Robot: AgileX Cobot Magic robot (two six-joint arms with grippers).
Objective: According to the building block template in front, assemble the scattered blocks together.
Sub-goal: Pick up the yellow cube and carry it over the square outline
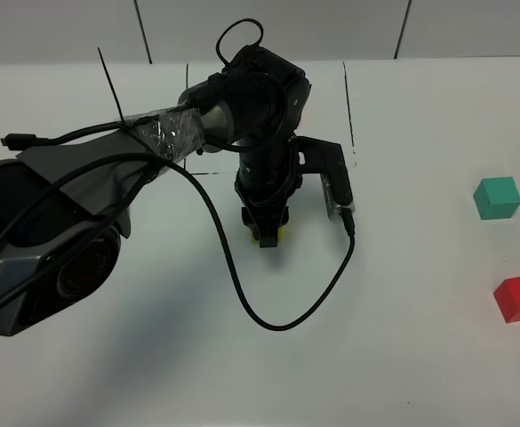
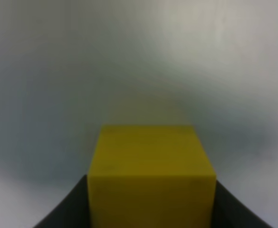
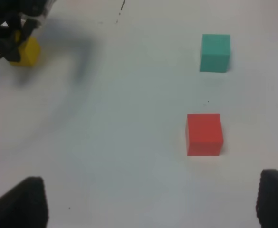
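The left gripper (image 1: pixel 266 229) points straight down at mid-table with its fingers (image 2: pixel 65 211) closed on the flanks of the yellow cube (image 2: pixel 150 171). The wrist view shows the dark pads hugging both sides, a grip that seems meant to keep the faces square for a flush join. Whether the cube rests on the white table (image 1: pixel 402 365) or hangs just above it cannot be told. It sits just at 6 o'clock of the template frame (image 1: pixel 349 102). Only thin black lines of the frame show, because the arm covers whatever cubes lie inside, so the pattern cannot be read here. The teal cube (image 1: pixel 497 197) lies well apart at 3 o'clock of the yellow one, and the red cube (image 1: pixel 519 297) is at 6 o'clock of the teal, near it but not touching. Both are on the right arm's side. The right gripper (image 3: pixel 148 202) is held up away from them, tilted toward them, with its fingers (image 3: pixel 24 202) spread wide and nothing between them, probably ready for whichever cube comes next. Judging by this, the yellow cube serves as the anchor beside the template, and the other two have yet to be joined to it.
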